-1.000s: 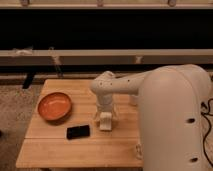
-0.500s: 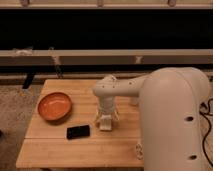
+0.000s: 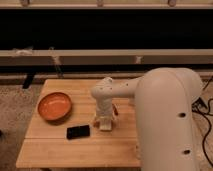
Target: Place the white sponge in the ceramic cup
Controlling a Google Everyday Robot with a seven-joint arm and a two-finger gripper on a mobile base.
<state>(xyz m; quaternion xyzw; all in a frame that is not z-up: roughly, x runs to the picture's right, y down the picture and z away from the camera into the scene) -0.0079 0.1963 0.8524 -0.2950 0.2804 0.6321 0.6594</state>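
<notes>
My gripper (image 3: 105, 119) hangs straight down from the white arm over the middle of the wooden table (image 3: 75, 151). It sits right at an off-white block on the tabletop, which looks like the white sponge (image 3: 105, 125). The gripper's body covers the top of the sponge. The ceramic cup is not in view; it may be hidden behind my arm or body.
An orange bowl (image 3: 54, 106) stands at the table's left. A black phone (image 3: 78, 131) lies flat just left of the sponge. My large white body (image 3: 170, 125) covers the table's right side. Cables (image 3: 206, 107) lie on the floor at right. A dark shelf runs behind.
The arm's elbow has sunk slightly, with the gripper staying at the sponge. The bowl and the phone have not moved.
</notes>
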